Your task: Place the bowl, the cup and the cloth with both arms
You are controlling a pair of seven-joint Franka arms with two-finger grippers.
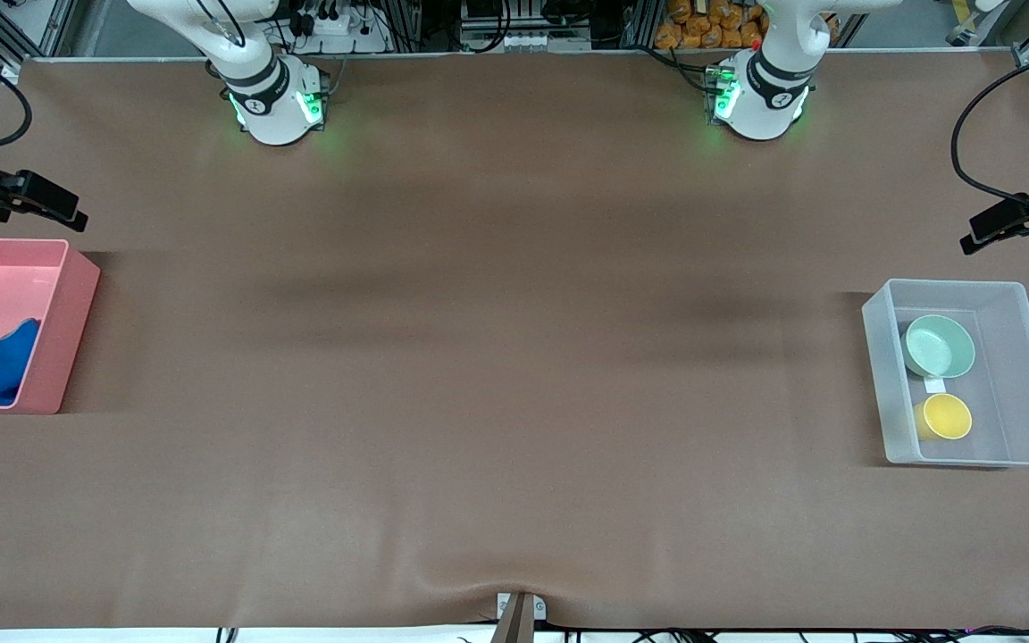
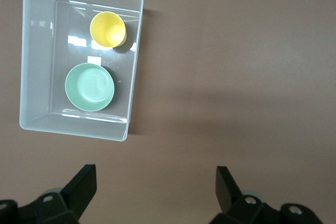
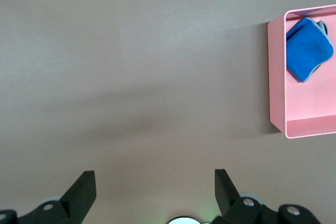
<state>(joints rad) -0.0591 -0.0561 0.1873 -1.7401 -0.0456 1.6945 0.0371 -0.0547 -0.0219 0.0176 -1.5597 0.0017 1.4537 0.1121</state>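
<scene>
Front view: we see a wide table covered in a brown mat, slightly rucked at the edge nearest the camera. Along the top edge stand the two white arm bases with green lights, the right arm's base and the left arm's base; above them we make out metal framing, cables and a heap of orange items. The black grippers hang at each end of the table. At the right arm's end a pink bin holds the blue cloth, bunched in the part of the bin nearer the camera. At the left arm's end a clear plastic bin holds the mint-green bowl and, nearer the camera and just beside it, the yellow cup. Both grippers show here.

Left wrist view: we look down on the clear bin with bowl and cup upright, apart from each other. The left gripper hangs over bare mat beside the bin, its fingers spread wide and holding nothing.

Right wrist view: the right gripper hangs over bare mat, fingers likewise wide apart and empty, well apart from the pink bin and its cloth.
</scene>
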